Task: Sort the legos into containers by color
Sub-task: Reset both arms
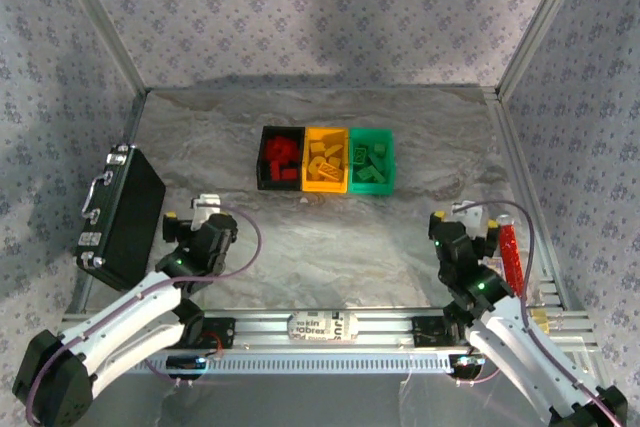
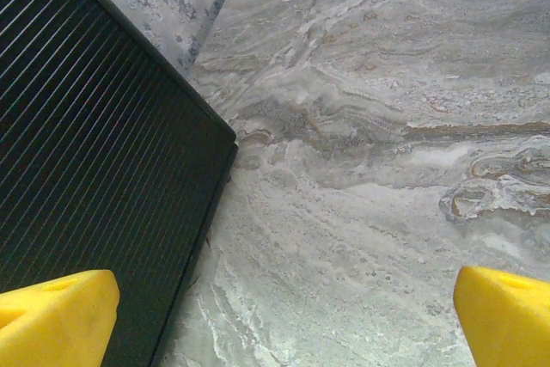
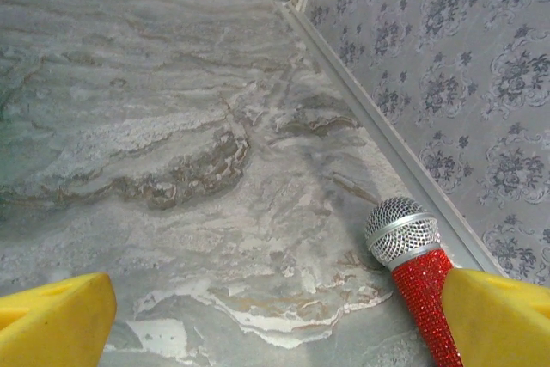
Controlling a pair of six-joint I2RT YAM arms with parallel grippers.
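Three containers stand in a row at the middle of the table in the top view. The black one [image 1: 263, 159] holds red legos [image 1: 282, 155], the yellow-orange one [image 1: 326, 188] holds yellow legos [image 1: 326, 159], and the green one [image 1: 371, 188] holds green legos [image 1: 373, 163]. My left gripper [image 1: 203, 211] hangs open near the front left, its yellow fingers [image 2: 56, 320] wide apart over bare table with nothing between them. Near the front right my right gripper [image 1: 466, 219] is also open, and bare table lies between its fingers [image 3: 51, 320].
A large black case [image 1: 125, 217] with a metal handle lies at the left, its ribbed lid [image 2: 86, 143] close beside my left gripper. A red glittery microphone [image 1: 509, 252] lies along the right wall, its silver head [image 3: 400, 231] just inside my right finger. Patterned walls enclose the table.
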